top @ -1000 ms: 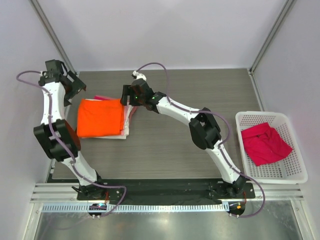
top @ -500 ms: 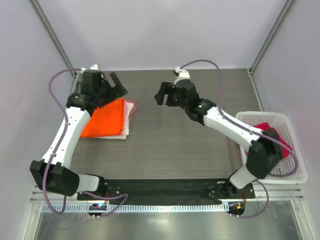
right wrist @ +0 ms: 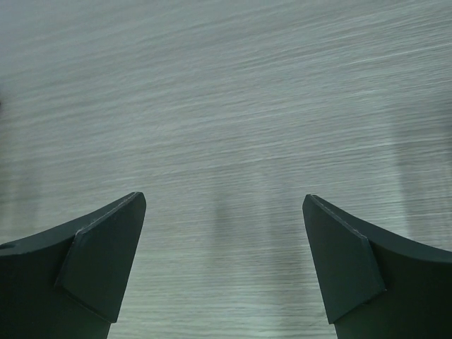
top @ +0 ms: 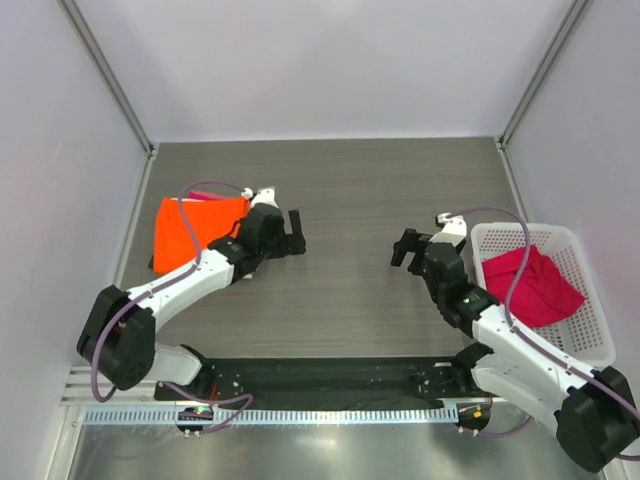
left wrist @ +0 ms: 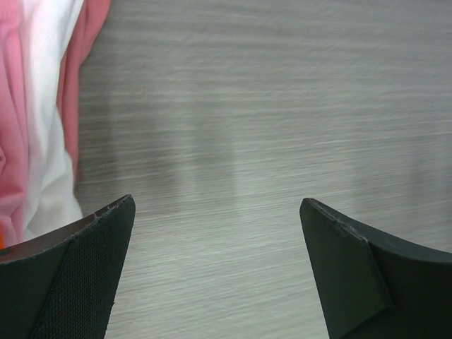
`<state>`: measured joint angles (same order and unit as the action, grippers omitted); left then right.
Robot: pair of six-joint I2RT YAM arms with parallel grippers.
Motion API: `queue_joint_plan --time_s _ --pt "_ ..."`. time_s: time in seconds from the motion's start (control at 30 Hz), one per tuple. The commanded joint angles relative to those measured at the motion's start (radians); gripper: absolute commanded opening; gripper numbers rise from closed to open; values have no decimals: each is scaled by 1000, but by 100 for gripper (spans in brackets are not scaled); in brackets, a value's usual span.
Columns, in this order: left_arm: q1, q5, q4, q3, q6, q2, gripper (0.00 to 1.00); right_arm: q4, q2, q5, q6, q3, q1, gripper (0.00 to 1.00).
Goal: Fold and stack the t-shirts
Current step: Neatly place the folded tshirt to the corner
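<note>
Orange cloth marks the top of the pile: the orange t-shirt (top: 183, 233) lies folded flat at about 9 o'clock on the grey wood-grain surface (top: 350, 175), with a thin magenta edge (top: 205, 196) showing from under it at its 12 o'clock side. In the left wrist view the pile's side shows as stacked bands at 9 to 11 o'clock: a light pink layer (left wrist: 10, 134), a white layer (left wrist: 46, 127) and a darker pink layer (left wrist: 86, 63). A crimson t-shirt (top: 530, 286) lies crumpled and unfolded in the white lattice basket (top: 592, 348), which stands at about 4 o'clock on the surface, well apart from the pile. The left claw (top: 298, 234) hangs just beside the pile at its 3 o'clock side, pointing toward 3 o'clock, its fingers (left wrist: 78, 282) spread wide with only bare wood grain between them. The right claw (top: 403, 247) hangs near the basket at its 9 o'clock side, over bare surface, also spread wide, and its fingers (right wrist: 353, 261) frame only wood grain. The two claws face each other across the middle, well apart.
</note>
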<state>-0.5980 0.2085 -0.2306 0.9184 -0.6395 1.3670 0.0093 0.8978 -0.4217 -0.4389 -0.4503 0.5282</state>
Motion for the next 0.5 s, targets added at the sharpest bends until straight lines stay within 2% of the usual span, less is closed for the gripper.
queue_joint_plan --time_s 0.0,0.13,0.27,0.33,0.47 --pt "-5 80 264 -38 73 -5 100 127 -69 -118 16 50 4 100" --pt "-5 92 168 104 96 190 100 210 -95 -100 22 133 4 99" --pt "-2 140 -8 275 110 415 100 219 -108 -97 26 157 4 100" --pt "3 155 -61 350 107 467 100 234 -112 -95 23 166 3 100" --pt "33 128 -114 375 81 527 99 241 -119 -98 22 177 4 100"
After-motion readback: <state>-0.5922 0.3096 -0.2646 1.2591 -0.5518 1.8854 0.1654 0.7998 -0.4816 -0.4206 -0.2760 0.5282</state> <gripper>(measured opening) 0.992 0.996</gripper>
